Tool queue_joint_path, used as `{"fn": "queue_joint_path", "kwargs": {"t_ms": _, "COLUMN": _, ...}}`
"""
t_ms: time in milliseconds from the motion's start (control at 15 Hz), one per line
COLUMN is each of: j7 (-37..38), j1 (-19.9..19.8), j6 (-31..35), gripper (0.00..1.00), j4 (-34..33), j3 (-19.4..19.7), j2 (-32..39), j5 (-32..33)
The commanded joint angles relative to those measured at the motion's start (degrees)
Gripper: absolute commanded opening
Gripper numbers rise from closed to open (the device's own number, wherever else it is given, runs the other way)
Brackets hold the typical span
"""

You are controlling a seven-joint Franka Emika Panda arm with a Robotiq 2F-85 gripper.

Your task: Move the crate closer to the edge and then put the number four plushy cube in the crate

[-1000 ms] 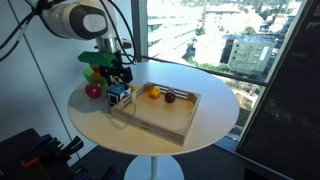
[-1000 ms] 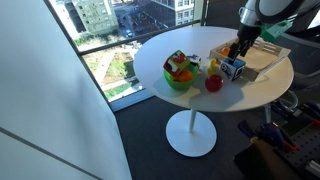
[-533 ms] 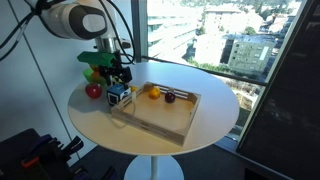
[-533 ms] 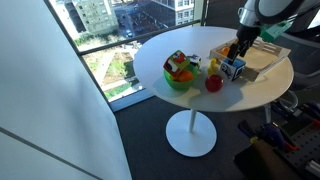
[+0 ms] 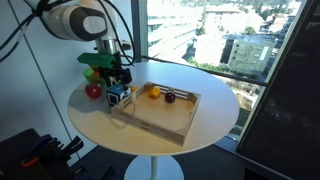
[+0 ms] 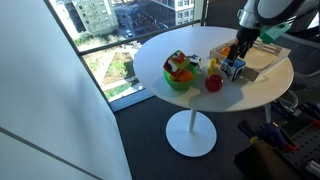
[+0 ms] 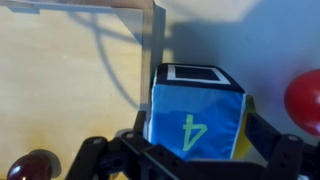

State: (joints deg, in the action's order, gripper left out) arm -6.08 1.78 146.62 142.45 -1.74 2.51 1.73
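Nothing has shifted over the last second, so the task stands where it did. In the wrist view, the crate (image 7: 70, 70) lies at left. The number four plushy cube (image 7: 195, 115) sits on the table (image 5: 200, 130) just outside the crate's corner wall, not yet inside, and a red apple (image 7: 305, 100) is at right. Your arm stays bent over the table with the wrist pointing down. The pincer (image 7: 200, 145) straddles the cube, one finger at each side, but you cannot tell whether it is clenched on it.
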Motion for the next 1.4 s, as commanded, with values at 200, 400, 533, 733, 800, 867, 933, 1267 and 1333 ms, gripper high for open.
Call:
{"fn": "queue_joint_path", "kwargs": {"t_ms": 200, "j7": 1.39, "j1": -0.11, "j6": -0.22, "gripper": 1.0, "j4": -0.69, "j3": 0.19, "j2": 1.33, "j5": 1.11}}
{"fn": "queue_joint_path", "kwargs": {"t_ms": 400, "j7": 1.26, "j1": -0.06, "j6": 0.0, "gripper": 1.0, "j4": -0.74, "j3": 0.15, "j2": 1.8, "j5": 1.06}}
{"fn": "queue_joint_path", "kwargs": {"t_ms": 533, "j7": 1.33, "j1": -0.01, "j6": 0.07, "gripper": 1.0, "j4": -0.82, "j3": 0.12, "j2": 2.21, "j5": 1.17}}
{"fn": "queue_joint_path", "kwargs": {"t_ms": 733, "j7": 1.36, "j1": 0.05, "j6": -0.24, "gripper": 0.64, "j4": -0.74, "j3": 0.11, "j2": 2.17, "j5": 1.53}}
{"fn": "queue_joint_path", "kwargs": {"t_ms": 800, "j7": 1.21, "j1": 0.05, "j6": -0.54, "gripper": 0.56, "j4": -0.76, "j3": 0.08, "j2": 1.95, "j5": 1.38}}
{"fn": "queue_joint_path", "kwargs": {"t_ms": 867, "j7": 0.96, "j1": 0.04, "j6": -1.33, "gripper": 0.48, "j4": -0.84, "j3": 0.04, "j2": 1.47, "j5": 1.15}}
{"fn": "queue_joint_path", "kwargs": {"t_ms": 933, "j7": 0.72, "j1": 0.03, "j6": -1.82, "gripper": 0.43, "j4": -0.81, "j3": 0.0, "j2": 1.07, "j5": 0.94}}
{"fn": "queue_joint_path", "kwargs": {"t_ms": 1267, "j7": 0.34, "j1": -0.08, "j6": -4.9, "gripper": 0.1, "j4": -1.0, "j3": -0.02, "j2": -1.01, "j5": 0.12}}
{"fn": "queue_joint_path", "kwargs": {"t_ms": 1333, "j7": 0.14, "j1": -0.1, "j6": -5.7, "gripper": 0.06, "j4": -1.04, "j3": -0.02, "j2": -1.58, "j5": -0.01}}
